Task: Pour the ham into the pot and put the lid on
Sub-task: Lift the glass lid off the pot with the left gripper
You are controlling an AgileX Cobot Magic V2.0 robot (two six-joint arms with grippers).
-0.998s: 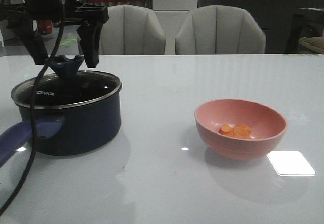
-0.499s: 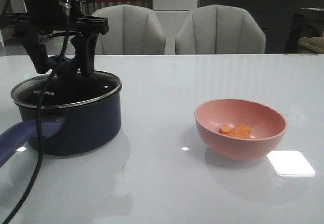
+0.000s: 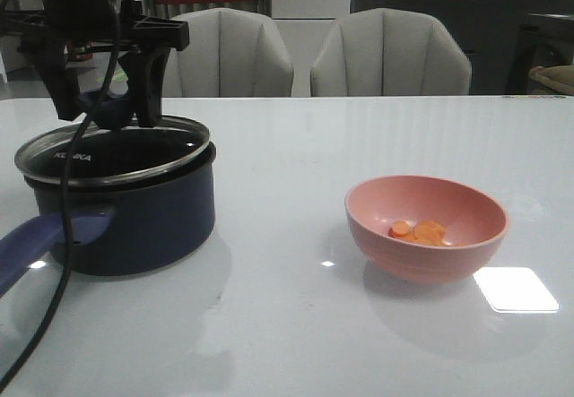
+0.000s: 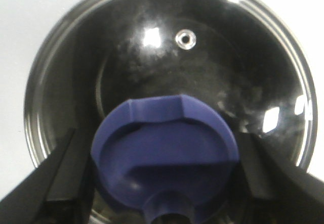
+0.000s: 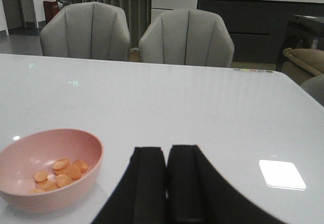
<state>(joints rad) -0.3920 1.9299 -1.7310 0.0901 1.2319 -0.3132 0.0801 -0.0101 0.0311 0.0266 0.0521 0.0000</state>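
Observation:
The dark navy pot (image 3: 134,227) stands at the table's left, its purple-blue handle (image 3: 36,240) pointing toward the front left. The glass lid (image 3: 117,151) hangs slightly tilted just above the pot's rim. My left gripper (image 3: 108,115) is shut on the lid's knob (image 3: 106,110). In the left wrist view the knob (image 4: 164,153) sits between both black fingers (image 4: 66,173) over the dark lid (image 4: 202,67). Orange ham slices (image 3: 420,232) lie in the pink bowl (image 3: 448,263) at the right. My right gripper (image 5: 166,183) is shut and empty, right of the bowl (image 5: 30,193).
Two grey chairs (image 3: 390,52) stand behind the table's far edge. A black cable (image 3: 54,263) hangs across the front of the pot. A bright light patch (image 3: 515,289) shows on the tabletop right of the bowl.
The left gripper closed on the knob, and the lid has risen off the pot's rim, tilting a little. Bowl and ham have not moved.

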